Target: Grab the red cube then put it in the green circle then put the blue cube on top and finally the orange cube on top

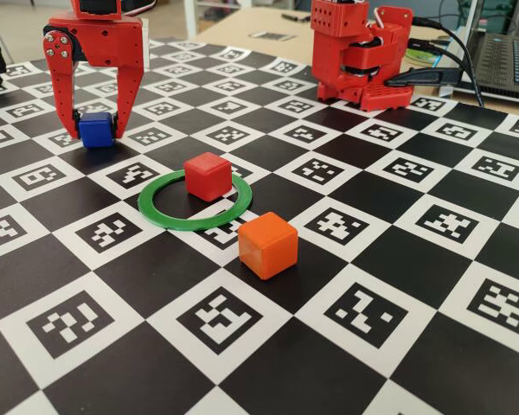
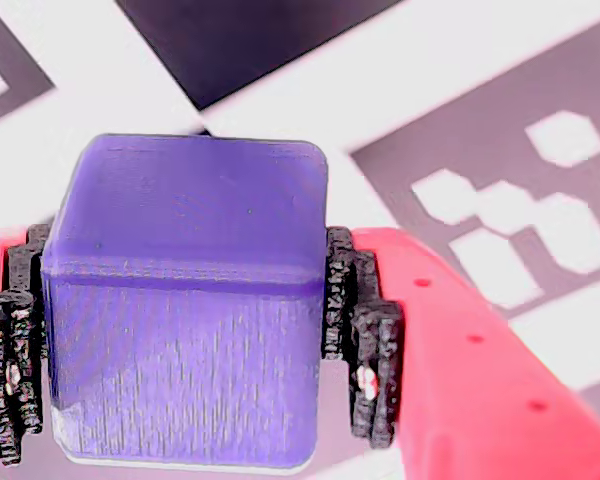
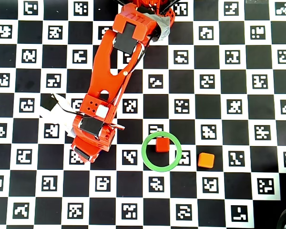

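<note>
Checkered marker-tag mat is carrying the red cube already inside the green circle, w/ the gripper clamping the blue cube near the mat, so lifting & stacking it on red is probably next, orange cube waiting beside the ring.

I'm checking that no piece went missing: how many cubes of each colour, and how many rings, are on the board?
Red cube: 1
Blue cube: 1, between the fingers of the gripper
Orange cube: 1
Green circle: 1
Total: 4
</note>
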Robot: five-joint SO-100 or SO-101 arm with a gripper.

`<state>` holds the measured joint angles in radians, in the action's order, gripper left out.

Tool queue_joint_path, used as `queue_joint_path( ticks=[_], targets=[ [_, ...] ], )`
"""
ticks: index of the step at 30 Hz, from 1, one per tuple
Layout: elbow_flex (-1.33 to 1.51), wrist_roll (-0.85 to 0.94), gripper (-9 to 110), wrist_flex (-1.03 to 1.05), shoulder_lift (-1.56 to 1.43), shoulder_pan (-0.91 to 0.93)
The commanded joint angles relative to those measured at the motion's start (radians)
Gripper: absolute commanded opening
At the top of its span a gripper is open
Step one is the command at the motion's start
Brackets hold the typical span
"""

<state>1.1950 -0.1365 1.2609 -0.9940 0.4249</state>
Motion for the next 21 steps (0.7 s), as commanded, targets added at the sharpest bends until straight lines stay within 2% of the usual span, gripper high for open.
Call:
queue_joint_path(
  ticks=[1, 13, 21],
  targets=[
    [-0.101, 0.066, 8, 0.087, -0.195, -0.017],
    [-0.301, 0.221, 8, 0.405, -0.328, -0.245],
    [-0.314, 0.187, 7, 0.446, -0.333, -0.413]
  ],
)
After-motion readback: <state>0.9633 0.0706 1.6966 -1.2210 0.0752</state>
